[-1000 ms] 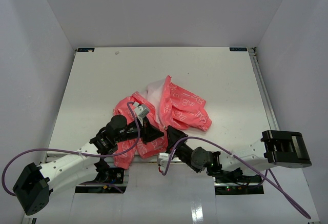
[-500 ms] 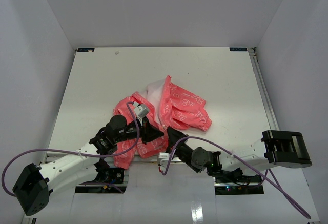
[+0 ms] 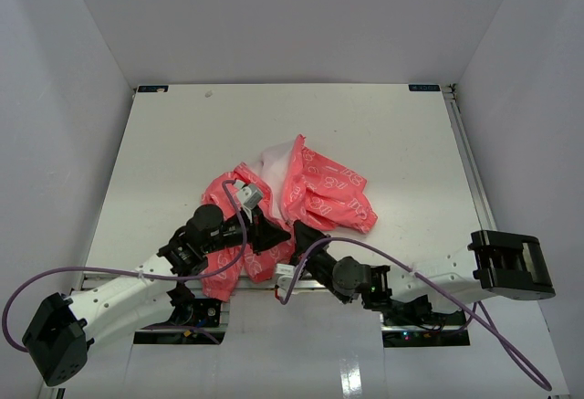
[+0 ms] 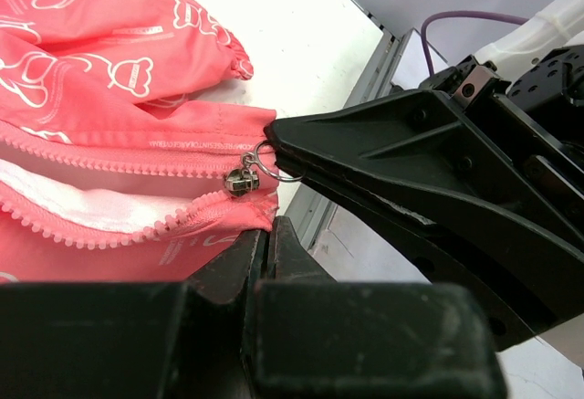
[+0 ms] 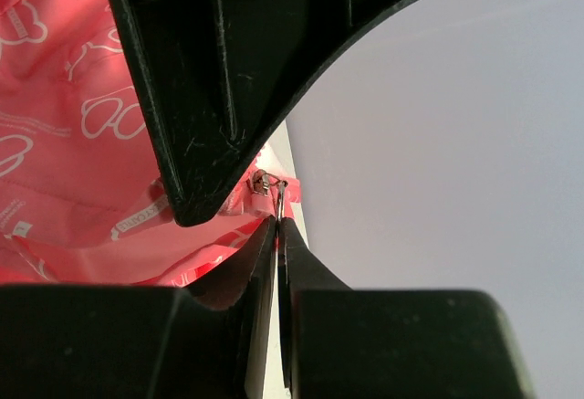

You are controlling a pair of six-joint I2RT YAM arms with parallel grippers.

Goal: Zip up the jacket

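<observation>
Scene: my two arms meet at the near edge of the white table (image 3: pixel 182 143), over a crumpled garment.
Jacket: the coral-pink jacket (image 3: pixel 319 194) with white print lies bunched near the table's middle, its bottom hem drawn toward me and white lining showing at the far side.
Left gripper: my left gripper (image 4: pixel 269 235) has its fingers pressed together on the jacket's bottom hem, just below the zipper's lower end.
Right gripper: my right gripper (image 5: pixel 276 225) is clamped on the thin metal pull ring (image 4: pixel 265 163), fingertips meeting with no gap.
Zipper slider: the small metal zipper slider (image 4: pixel 242 180) sits at the bottom end of the zipper, hanging from the ring between my two grippers.
Zipper teeth: the two pink rows (image 4: pixel 109 143) run apart from the slider, with white lining (image 4: pixel 73 203) between them.
Spacing: both grippers nearly touch, tip to tip, at the hem.
Surroundings: plain white walls (image 3: pixel 91 70) stand on three sides of the table.
</observation>
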